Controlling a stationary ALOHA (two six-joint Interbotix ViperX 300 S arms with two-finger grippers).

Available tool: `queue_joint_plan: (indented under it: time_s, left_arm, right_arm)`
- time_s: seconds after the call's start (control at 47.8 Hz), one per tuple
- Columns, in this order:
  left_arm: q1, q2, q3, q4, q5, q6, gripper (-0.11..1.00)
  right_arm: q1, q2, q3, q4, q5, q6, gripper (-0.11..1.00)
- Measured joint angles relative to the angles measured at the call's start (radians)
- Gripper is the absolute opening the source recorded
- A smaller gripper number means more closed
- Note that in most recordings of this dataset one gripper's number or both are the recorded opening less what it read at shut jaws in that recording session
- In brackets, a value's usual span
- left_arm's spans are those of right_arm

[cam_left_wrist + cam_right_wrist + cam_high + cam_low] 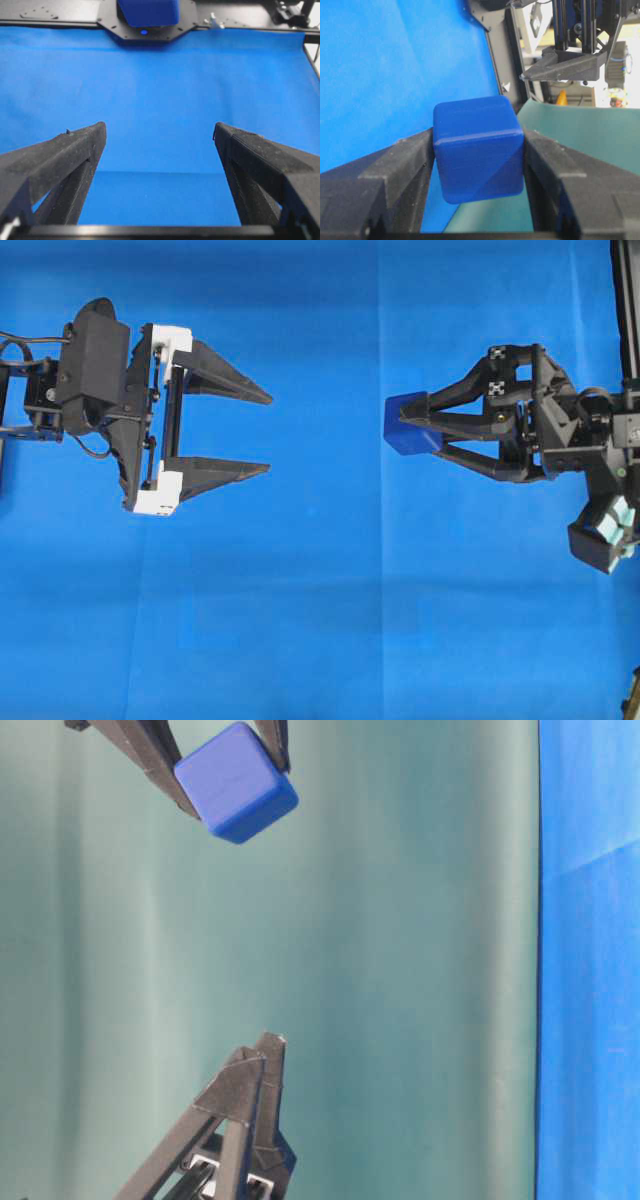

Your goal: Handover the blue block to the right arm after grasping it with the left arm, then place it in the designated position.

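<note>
The blue block (400, 432) is a small dark-blue cube held above the blue cloth. My right gripper (414, 428) is shut on it, one black finger pressed to each side face (477, 150). In the table-level view the block (237, 782) sticks out past the right fingertips (185, 800). My left gripper (269, 433) stands open and empty a short way left of the block, with its tips pointing at it. Between the left fingers (90, 145) only cloth shows, and the block (149, 11) sits at that view's top edge.
Blue cloth (320, 620) covers the table. A green backdrop (400, 970) fills the table-level view. The black frame and base plate (150, 30) lie beyond the cloth's far edge. A dark upright (625, 300) stands at the right edge.
</note>
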Motion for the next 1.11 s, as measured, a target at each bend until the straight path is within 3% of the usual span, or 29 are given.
queue_joint_plan:
  time_s: [0.293,0.46,0.669,0.753,0.899,1.108]
  left_arm:
    - [-0.002,0.000,0.000,0.002,0.000,0.000,0.90]
    - [-0.002,0.000,0.000,0.000,0.000,0.000,0.90]
    - [0.000,0.000,0.000,0.000,0.000,0.000,0.90]
    - [0.000,0.000,0.000,0.002,0.000,0.000,0.90]
    - [-0.002,0.000,0.000,0.000,0.000,0.000,0.90]
    - [-0.002,0.000,0.000,0.002,0.000,-0.002,0.90]
  right_arm:
    - [0.000,-0.002,0.000,0.012,0.000,0.003,0.38]
    - [0.002,0.000,0.002,0.101,-0.017,0.074,0.38]
    - [0.002,-0.002,0.000,0.290,-0.038,0.325,0.38]
    - [0.002,-0.002,0.002,0.350,-0.040,0.457,0.38]
    - [0.002,-0.002,0.000,0.374,-0.040,0.650,0.38]
    - [0.002,-0.002,0.000,0.376,-0.054,0.824,0.38]
